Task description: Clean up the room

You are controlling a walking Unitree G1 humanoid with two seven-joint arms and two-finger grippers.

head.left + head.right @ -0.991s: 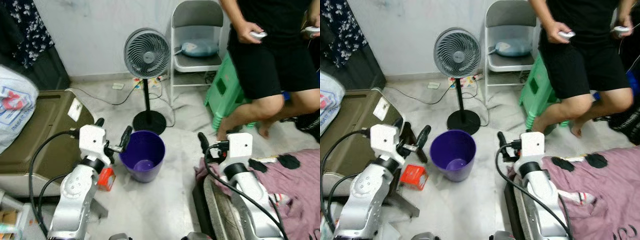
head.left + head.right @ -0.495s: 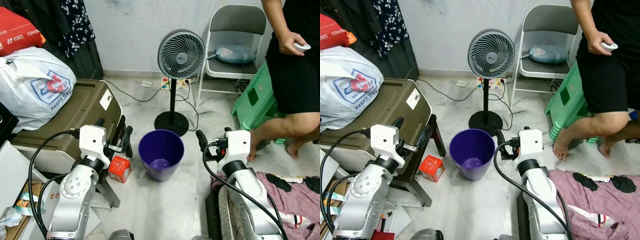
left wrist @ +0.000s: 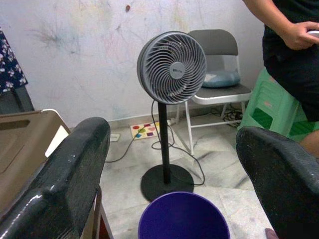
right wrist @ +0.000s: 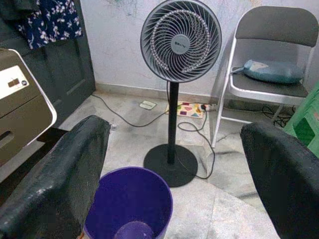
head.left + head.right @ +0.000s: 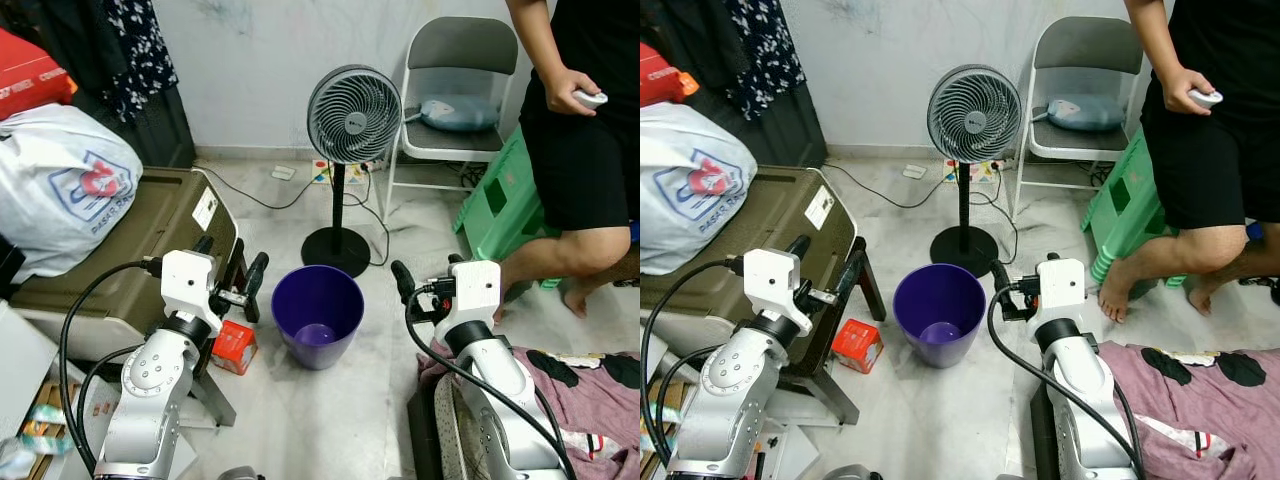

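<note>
A purple bin [image 5: 318, 314] stands open on the pale marble floor [image 5: 330, 430], between the two arms and just in front of the round black base of a grey pedestal fan [image 5: 353, 113]. It is empty. The left gripper [image 5: 230, 265] hangs beside the bin's left rim, its two black fingers [image 3: 65, 174] spread wide with nothing between them; the wrist view looks through the gap at the fan and the bin's rim. The right gripper [image 5: 1002, 283] hangs at the bin's right rim, fingers [image 4: 60, 179] likewise wide apart and empty.

A small red box [image 5: 234, 346] lies on the floor left of the bin, by the black leg of a stand that carries an olive-brown case [image 5: 120, 250]. A white plastic bag [image 5: 60, 190] with a red and blue print rests on the case's far left end. Behind the fan a grey folding chair [image 5: 455, 90] holds a blue-grey cushion [image 5: 460, 113]; a green plastic stool [image 5: 500, 200] stands to its right. A person [image 5: 585, 120] in black sits there, one hand holding a white controller [image 5: 588, 98]. A mauve cloth [image 5: 1200, 400] lies over a raised, dark-sided piece by the right arm.

Compared with half a second ago, the whole scene sits slightly shifted in the head views, so the camera has moved; the bin, fan and box keep their places relative to one another, and both grippers remain open and empty.
</note>
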